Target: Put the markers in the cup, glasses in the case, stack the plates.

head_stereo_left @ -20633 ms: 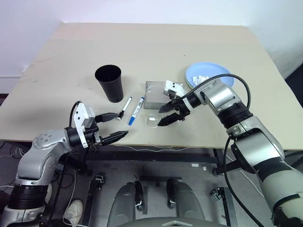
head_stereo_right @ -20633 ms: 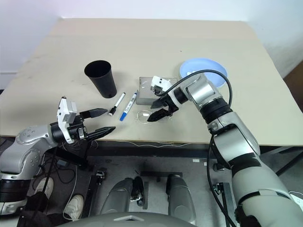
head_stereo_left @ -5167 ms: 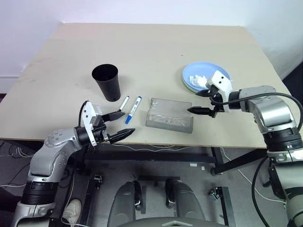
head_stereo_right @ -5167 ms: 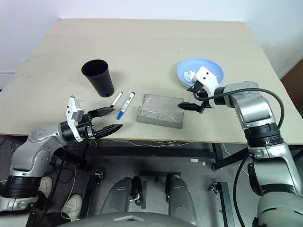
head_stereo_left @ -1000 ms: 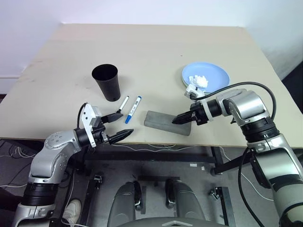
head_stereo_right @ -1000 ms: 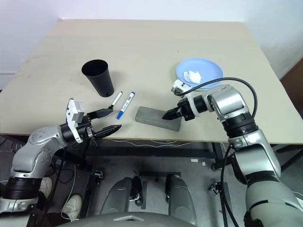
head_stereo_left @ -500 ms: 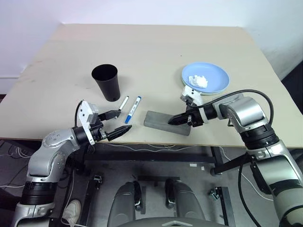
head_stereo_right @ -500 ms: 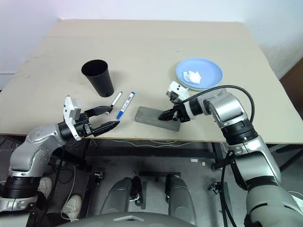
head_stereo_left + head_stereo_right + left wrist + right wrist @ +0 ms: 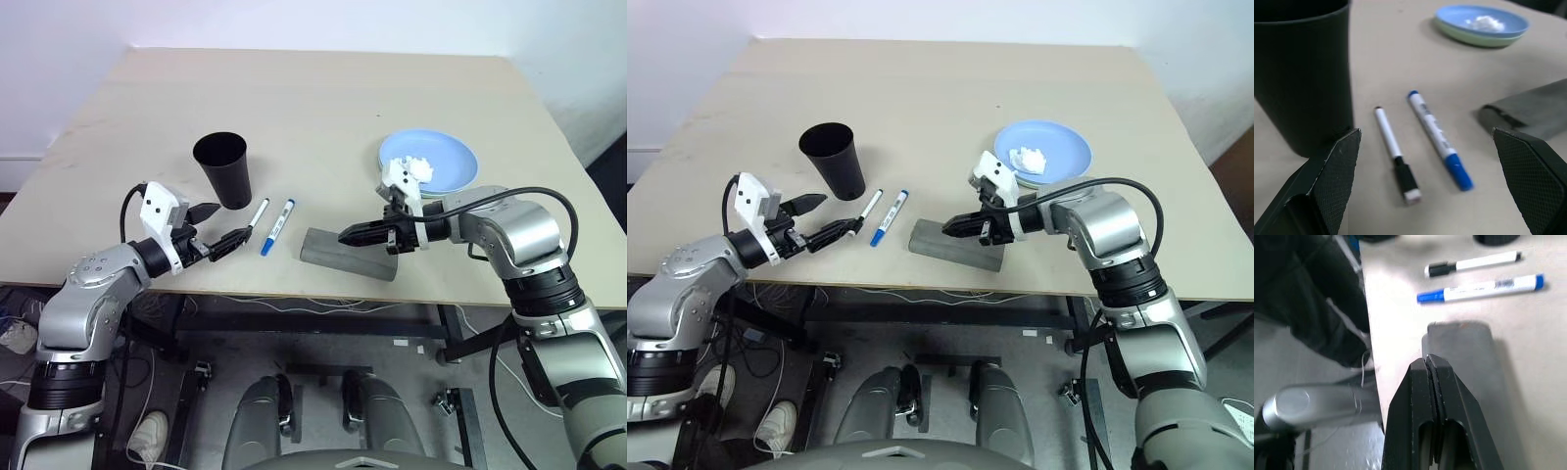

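About twenty seconds earlier the case (image 9: 349, 255) lay open near the middle of the table, with the glasses just in front of it and the right gripper (image 9: 345, 235) spread over them; by now the case had been shut, the glasses were gone from the tabletop, and the case had shifted toward the front edge. The right gripper had pinched together and lifted just above the lid. The left gripper (image 9: 217, 228), jaws spread, had moved toward the black-capped marker (image 9: 257, 218).
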